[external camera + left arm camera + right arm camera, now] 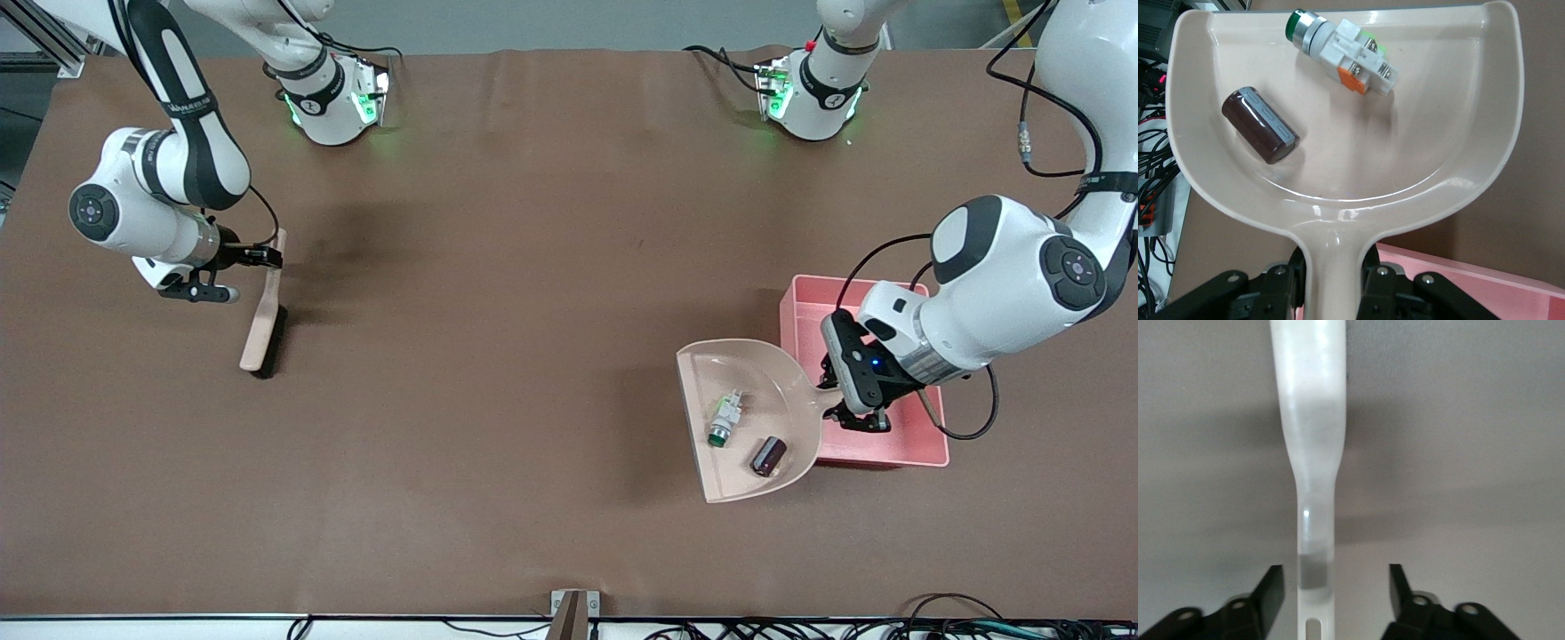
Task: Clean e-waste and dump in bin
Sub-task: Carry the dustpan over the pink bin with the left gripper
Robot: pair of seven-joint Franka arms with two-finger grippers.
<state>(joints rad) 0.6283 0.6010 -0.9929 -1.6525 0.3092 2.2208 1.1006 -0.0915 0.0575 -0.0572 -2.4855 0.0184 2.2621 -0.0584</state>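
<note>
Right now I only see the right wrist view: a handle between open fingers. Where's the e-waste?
Observer: Both parts, the white block and the brown cylinder, lie in the dustpan.
Operator: Who holds the dustpan?
Observer: The left gripper is shut on its handle, at the bin's edge.
Operator: And my handle?
Observer: It's a brush at the right gripper, bristles seemingly on the table, toward the right arm's end.

Both e-waste parts (747, 436) lie in the dustpan (711, 364), just beside the bin (876, 458) (toward the right arm's end); the brush (264, 313) sits well apart.
</note>
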